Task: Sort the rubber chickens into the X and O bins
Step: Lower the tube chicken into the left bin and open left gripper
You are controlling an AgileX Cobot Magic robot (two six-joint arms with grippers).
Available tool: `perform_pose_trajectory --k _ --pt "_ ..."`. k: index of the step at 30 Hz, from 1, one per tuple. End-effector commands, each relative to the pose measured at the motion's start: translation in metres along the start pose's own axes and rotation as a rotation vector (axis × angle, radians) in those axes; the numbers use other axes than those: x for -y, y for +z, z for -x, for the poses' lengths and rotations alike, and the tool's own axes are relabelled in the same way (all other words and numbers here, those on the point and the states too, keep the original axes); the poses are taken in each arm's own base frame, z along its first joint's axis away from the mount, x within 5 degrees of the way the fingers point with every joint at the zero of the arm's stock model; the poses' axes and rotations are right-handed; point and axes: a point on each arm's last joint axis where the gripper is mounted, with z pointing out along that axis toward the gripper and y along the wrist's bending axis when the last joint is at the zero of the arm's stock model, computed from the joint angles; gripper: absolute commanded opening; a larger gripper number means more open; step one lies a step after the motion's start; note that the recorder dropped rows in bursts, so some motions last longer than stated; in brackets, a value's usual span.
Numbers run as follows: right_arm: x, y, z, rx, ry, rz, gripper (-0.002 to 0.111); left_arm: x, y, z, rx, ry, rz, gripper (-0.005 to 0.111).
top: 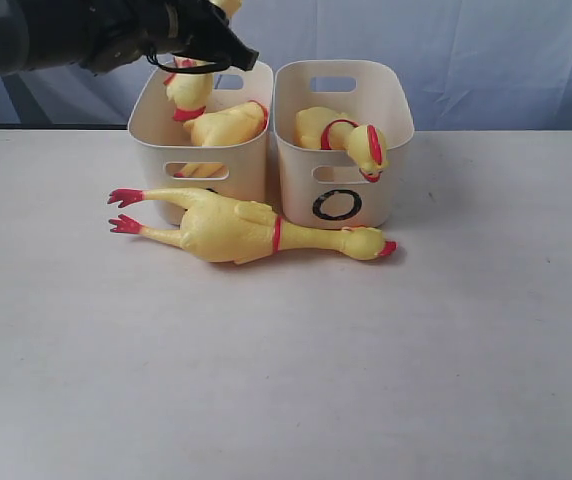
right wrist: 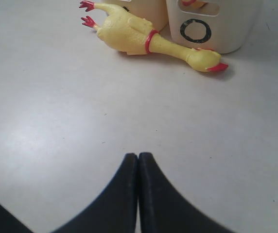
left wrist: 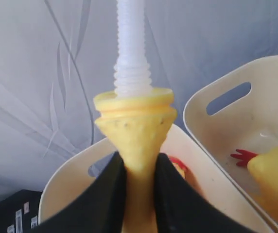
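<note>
**Materials and shapes.** The two bins are smooth cream plastic with rounded corners and slot handles, standing side by side and touching on a matte white table [top: 286, 390]. The O bin [top: 396, 130] carries a black ring on its front wall. The left bin [top: 151, 140] has its front mark almost wholly hidden behind the whole chicken [top: 231, 228], so the mark cannot be read. That chicken is glossy yellow rubber with red feet, a red neck band and a red beak. It lies lengthwise on the table against both bin fronts. A second chicken [top: 351, 135] sits in the O bin, its head drooping over the front rim. More yellow bodies [top: 221, 125] fill the left bin.

**Left arm.** The left gripper [top: 231, 55] hangs above the left bin. Its black fingers [left wrist: 105, 194] pinch the neck piece [left wrist: 134, 121], a yellow stem flaring to a ridged collar.

**Right arm.** The right gripper [right wrist: 138, 165] hovers well above bare table, its tips pressed together with nothing between them.

**View differences.** Only the left wrist view shows the ribbed white tube [left wrist: 131, 58] rising from the collar. Only the right wrist view shows the right claw.
</note>
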Motion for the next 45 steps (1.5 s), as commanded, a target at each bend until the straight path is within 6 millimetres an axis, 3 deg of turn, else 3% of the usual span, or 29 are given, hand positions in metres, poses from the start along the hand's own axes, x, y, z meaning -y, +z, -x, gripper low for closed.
perform_pose_trajectory --k 1,18,24,29,34,45 --pt "0.001 0.0 -0.001 0.004 -0.007 -0.004 -0.001 -0.005 0.011 -0.016 -0.052 -0.024 0.016 0.0" --pt "0.001 0.0 -0.001 0.004 -0.007 -0.004 -0.001 -0.008 0.024 -0.05 -0.245 -0.014 0.075 0.001" --pt "0.001 0.0 -0.001 0.004 -0.007 -0.004 -0.001 -0.006 0.028 -0.056 -0.259 -0.027 0.068 0.015" --pt "0.001 0.0 -0.001 0.004 -0.007 -0.004 -0.001 -0.003 0.033 -0.063 -0.276 -0.031 0.063 0.043" --pt "0.001 0.0 -0.001 0.006 -0.007 -0.004 -0.001 -0.001 0.036 -0.069 -0.294 -0.051 0.059 0.059" --pt "0.001 0.0 -0.001 0.006 -0.008 -0.006 -0.001 -0.007 0.028 -0.069 -0.366 -0.039 0.101 0.063"
